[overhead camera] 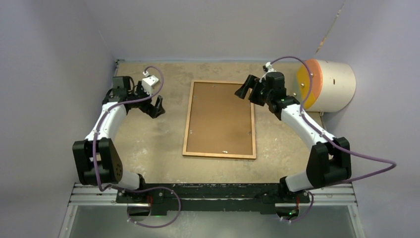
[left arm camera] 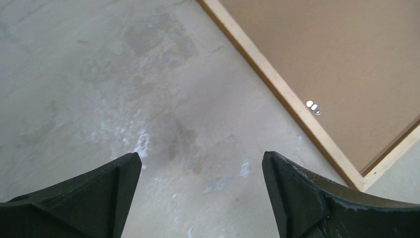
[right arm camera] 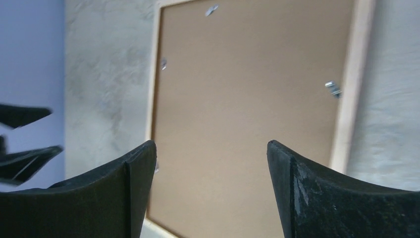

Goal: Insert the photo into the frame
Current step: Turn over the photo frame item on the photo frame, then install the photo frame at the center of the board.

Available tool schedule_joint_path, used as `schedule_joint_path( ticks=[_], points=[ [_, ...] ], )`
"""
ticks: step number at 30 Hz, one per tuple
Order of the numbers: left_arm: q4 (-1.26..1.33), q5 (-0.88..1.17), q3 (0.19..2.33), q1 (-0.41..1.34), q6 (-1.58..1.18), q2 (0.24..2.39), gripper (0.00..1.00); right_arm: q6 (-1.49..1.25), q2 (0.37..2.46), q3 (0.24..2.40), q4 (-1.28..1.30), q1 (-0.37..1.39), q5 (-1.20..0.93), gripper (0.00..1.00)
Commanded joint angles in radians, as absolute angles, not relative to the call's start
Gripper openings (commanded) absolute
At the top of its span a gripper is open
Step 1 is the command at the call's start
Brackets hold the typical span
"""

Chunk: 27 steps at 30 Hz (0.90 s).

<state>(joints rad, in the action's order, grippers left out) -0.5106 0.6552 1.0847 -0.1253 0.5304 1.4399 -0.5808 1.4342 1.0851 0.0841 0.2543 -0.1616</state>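
1. The frame (overhead camera: 219, 155) lies flat in the middle of the bench (overhead camera: 153, 144), long sides running from 12 to 6 o'clock in the overhead view. Its back faces up.
2. A plain brown backing board (overhead camera: 220, 116) fills the opening. Small metal clips (left arm camera: 313, 106) show along the inner edge.
3. The photo shows in none of the three views. Whether it sits under the board cannot be told.
4. The left hand (overhead camera: 157, 106) hangs at about 10 o'clock from the frame, over bare bench and apart from the wood. Its jaws stand wide and hold nothing.
5. The right hand (overhead camera: 246, 89) hovers at about 1 o'clock, above the frame's far right corner. Its jaws are wide too, with only the board seen between them.
6. A pale cylinder with an orange face (overhead camera: 332, 85) rests at 2 o'clock, well apart from the frame.
7. Judged from this, either the print is already shut in and the job is nearly over, or the board has yet to come out. The pictures do not settle which.
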Motion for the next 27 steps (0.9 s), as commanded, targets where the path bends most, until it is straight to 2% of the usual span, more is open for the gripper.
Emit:
schedule_joint_path(
  ticks=[1, 12, 19, 23, 27],
  points=[
    [-0.445, 0.725, 1.082, -0.041, 0.419, 1.477, 0.99, -0.669, 1.470, 1.056, -0.037, 0.329, -0.302, 0.80],
    [-0.280, 0.798, 1.010, 0.095, 0.231, 1.681, 0.74, -0.772, 1.641, 0.977, -0.330, 0.640, -0.307, 0.82],
    [-0.224, 0.875, 1.001, 0.105, 0.141, 1.787, 0.62, -0.821, 1.778, 0.969, -0.470, 0.711, -0.352, 0.72],
    [-0.213, 0.876, 0.990, 0.114, 0.143, 1.807, 0.55, -0.826, 1.840, 0.995, -0.506, 0.724, -0.382, 0.69],
    [-0.208, 0.876, 0.979, 0.115, 0.144, 1.829, 0.45, -0.811, 1.890, 1.033, -0.504, 0.737, -0.382, 0.65]
  ],
)
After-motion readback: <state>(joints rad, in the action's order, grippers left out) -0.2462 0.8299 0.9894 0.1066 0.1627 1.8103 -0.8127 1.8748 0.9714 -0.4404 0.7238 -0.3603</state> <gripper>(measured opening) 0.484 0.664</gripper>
